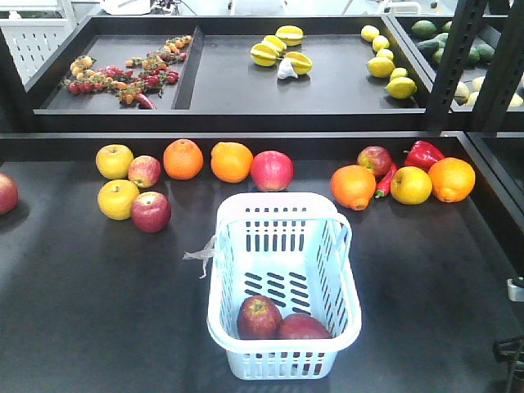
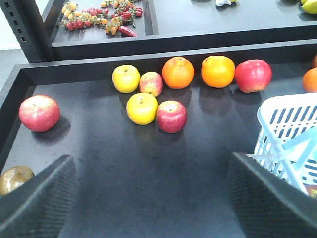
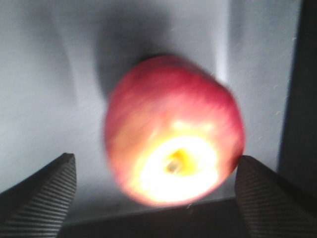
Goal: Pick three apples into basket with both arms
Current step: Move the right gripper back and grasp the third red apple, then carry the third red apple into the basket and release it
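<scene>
Right wrist view: my right gripper [image 3: 156, 198], jaws apart, straddles a blurred round red apple [image 3: 173, 131]; I centre before closing. Left gripper [image 2: 151, 198] is likewise apart.

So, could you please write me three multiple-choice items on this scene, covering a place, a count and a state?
1. How many apples lie in the basket? A one; B two; C three.
2. Where is the red bell pepper? A in the basket; B on the upper shelf; C behind the basket, to its right.
3. The left gripper is: A open and empty; B shut on an apple; C shut on a basket handle.

Answers:
1 B: two dark red apples sit at the basket's near end.
2 C: it lies among the fruit at the back right.
3 A: the left wrist view shows its fingers wide apart with nothing between them.
</scene>
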You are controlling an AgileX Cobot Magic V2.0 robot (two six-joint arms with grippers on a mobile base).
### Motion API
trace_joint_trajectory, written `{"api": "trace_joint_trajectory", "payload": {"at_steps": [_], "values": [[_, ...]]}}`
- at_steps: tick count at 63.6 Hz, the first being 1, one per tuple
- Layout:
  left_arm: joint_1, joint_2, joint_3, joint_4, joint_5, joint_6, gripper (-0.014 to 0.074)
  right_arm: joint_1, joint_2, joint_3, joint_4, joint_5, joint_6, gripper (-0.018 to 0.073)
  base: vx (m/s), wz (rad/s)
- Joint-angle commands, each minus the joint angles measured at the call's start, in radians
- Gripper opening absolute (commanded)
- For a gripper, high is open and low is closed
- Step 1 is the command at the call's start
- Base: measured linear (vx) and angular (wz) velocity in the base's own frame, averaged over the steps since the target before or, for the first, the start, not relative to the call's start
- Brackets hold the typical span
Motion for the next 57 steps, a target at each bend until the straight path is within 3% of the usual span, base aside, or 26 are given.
{"api": "trace_joint_trajectory", "payload": {"at_steps": [1,24,43,57], "values": [[0.000,-0.002,-0.023,0.022,-0.053,-0.009,0.0587,-0.006,-0.004,-0.018,0.001,-0.032,-0.001,0.0609,0.00,0.00],[0.000,-0.002,-0.023,0.022,-0.053,-0.009,0.0587,-0.006,0.091,-0.018,0.001,-0.070,-0.001,0.0570,0.00,0.00],[0.000,-0.002,-0.023,0.022,-0.053,-0.009,0.0587,-0.006,0.091,-0.021,0.007,-0.073,0.011,0.0321,0.00,0.00],[0.000,-0.002,-0.023,0.022,-0.053,-0.009,0.0587,-0.006,-0.007,-0.021,0.044,-0.073,0.014,0.0280,0.00,0.00]]}}
